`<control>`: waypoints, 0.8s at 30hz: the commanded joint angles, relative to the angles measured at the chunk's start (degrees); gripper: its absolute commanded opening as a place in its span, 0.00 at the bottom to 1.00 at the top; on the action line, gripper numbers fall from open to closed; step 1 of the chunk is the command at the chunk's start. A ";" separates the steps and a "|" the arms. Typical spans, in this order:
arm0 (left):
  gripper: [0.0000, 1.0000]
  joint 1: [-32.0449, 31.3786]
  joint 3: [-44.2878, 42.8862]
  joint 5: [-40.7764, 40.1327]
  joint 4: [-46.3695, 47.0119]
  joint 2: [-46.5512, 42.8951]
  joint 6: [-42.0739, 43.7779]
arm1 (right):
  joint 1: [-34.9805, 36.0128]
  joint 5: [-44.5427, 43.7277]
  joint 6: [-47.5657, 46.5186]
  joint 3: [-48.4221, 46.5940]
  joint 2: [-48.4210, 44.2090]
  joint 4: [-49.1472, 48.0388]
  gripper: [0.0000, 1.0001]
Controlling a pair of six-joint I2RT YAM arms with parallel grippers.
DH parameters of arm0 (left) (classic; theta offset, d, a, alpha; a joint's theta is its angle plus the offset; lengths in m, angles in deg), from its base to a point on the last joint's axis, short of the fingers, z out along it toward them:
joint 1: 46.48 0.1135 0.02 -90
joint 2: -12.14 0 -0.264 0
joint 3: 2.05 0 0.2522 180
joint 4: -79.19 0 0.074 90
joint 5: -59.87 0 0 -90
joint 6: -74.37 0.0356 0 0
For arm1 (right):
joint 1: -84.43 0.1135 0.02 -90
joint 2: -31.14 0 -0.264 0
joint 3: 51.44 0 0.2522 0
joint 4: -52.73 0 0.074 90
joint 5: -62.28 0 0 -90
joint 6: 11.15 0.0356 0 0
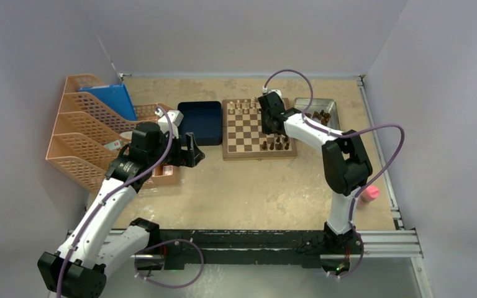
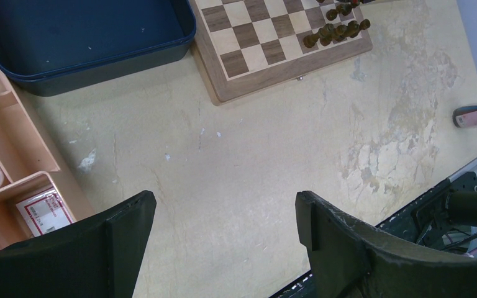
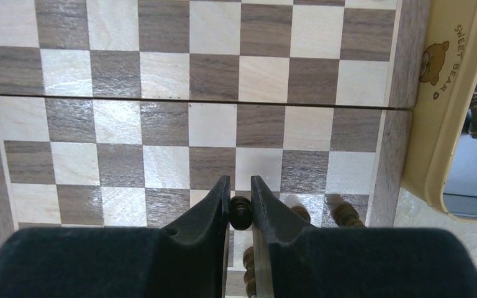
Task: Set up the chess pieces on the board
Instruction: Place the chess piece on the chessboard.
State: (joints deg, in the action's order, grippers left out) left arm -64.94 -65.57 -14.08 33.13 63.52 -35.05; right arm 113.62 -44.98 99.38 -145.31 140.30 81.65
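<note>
Top external: board (image 1: 245, 130) on scuffed beige table (image 1: 248, 192)

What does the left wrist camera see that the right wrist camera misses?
Only the left wrist view: the open left hand, a dark blue tray and a peach organiser. Only the right wrist view: the right hand closed on a dark chess piece, plus a cream tray rim marked SWEET BEAR. Both: the board with dark pieces at one edge.
</note>
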 commanded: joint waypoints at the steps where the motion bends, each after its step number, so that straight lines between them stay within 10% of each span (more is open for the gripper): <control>1: 0.83 -0.26 0.02 0.56 1.58 -0.58 0.26 | 0.03 -1.02 -0.44 0.20 -0.31 2.12 0.20; 24: 0.83 -0.26 0.10 0.56 1.53 -0.66 0.26 | 0.00 -1.74 -1.36 0.78 0.66 2.24 0.22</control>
State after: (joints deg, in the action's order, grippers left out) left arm -64.94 -65.57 -14.08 33.13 63.52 -35.03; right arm 113.62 -44.98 98.70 -144.13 141.51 83.82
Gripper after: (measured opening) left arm 0.832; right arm 0.227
